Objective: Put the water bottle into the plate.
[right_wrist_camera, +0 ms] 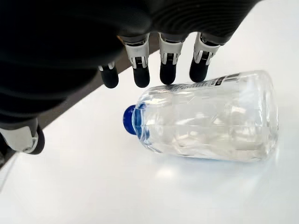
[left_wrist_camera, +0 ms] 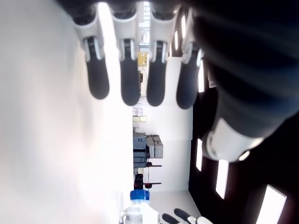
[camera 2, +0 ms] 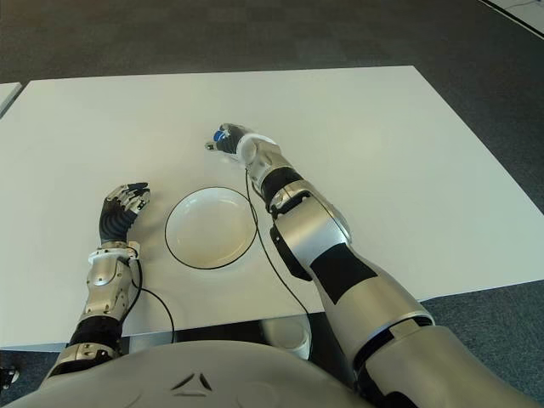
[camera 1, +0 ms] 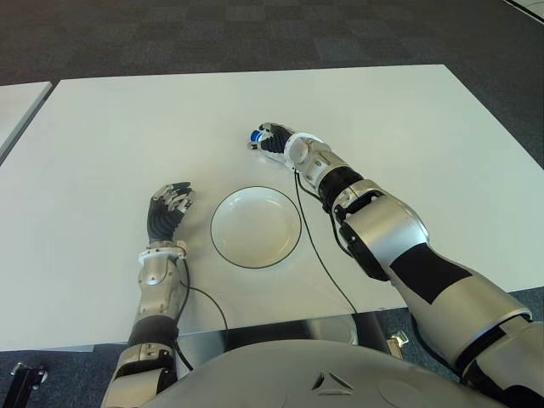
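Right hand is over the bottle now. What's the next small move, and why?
Probably lower the right hand and close it around the water bottle. The bottle lies on its side on the table, the fingers are spread above it, and the plate is empty.

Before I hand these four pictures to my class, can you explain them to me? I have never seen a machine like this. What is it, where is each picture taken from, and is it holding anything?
It is a humanoid robot with two arms and fingered hands. Two pictures come from cameras in its head, looking down at a white table. The other two come from a camera on each wrist, looking along that hand's fingers.

On the table lie an empty white plate and a clear water bottle with a blue cap, lying on its side beyond the plate.

The right hand is stretched over the bottle, fingers open above it, not gripping yet. The left hand shows left of the plate, fingers relaxed and holding nothing.

So nothing is held: the bottle has not yet gone into the plate.
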